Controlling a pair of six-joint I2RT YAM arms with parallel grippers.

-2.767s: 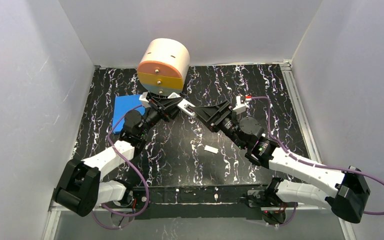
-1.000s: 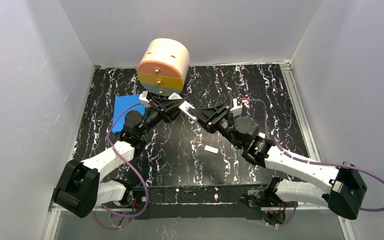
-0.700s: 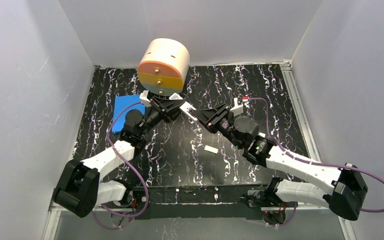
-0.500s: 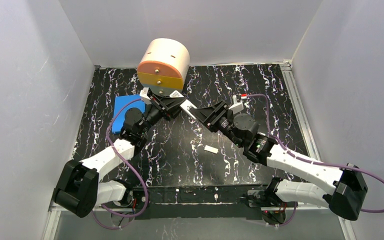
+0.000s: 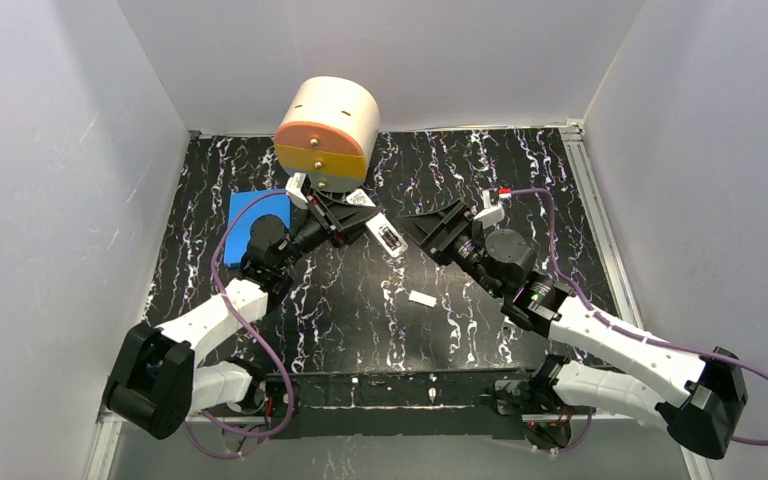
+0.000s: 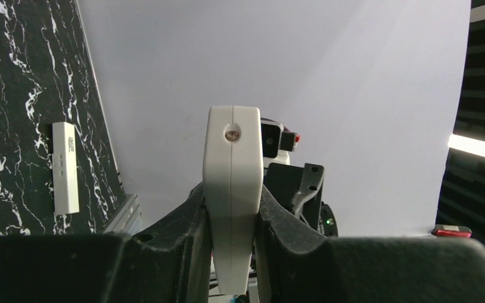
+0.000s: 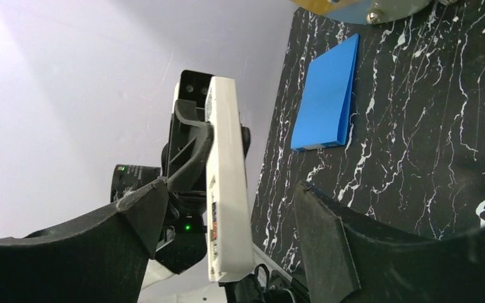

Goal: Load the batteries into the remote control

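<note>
The white remote control (image 5: 384, 236) is held above the table by my left gripper (image 5: 358, 216), which is shut on its middle. A dark patch shows on its upward face. In the left wrist view the remote (image 6: 230, 189) stands edge-on, pinched between both fingers of the left gripper (image 6: 230, 208). My right gripper (image 5: 415, 226) is open just right of the remote's free end. In the right wrist view the remote (image 7: 228, 189) stands between the spread jaws of the right gripper (image 7: 230, 192), touching neither. A dark and red strip (image 7: 214, 222) shows on its side. I cannot make out separate batteries.
A small loose white cover piece (image 5: 422, 298) lies mid-table and also shows in the left wrist view (image 6: 65, 167). A blue pad (image 5: 258, 222) lies at the left, also in the right wrist view (image 7: 326, 95). A large cream drum (image 5: 328, 130) stands behind the grippers.
My right gripper has opened slightly wider and drawn back a little to the right. The left gripper has kept hold and swung the remote's free end down and rightward.
</note>
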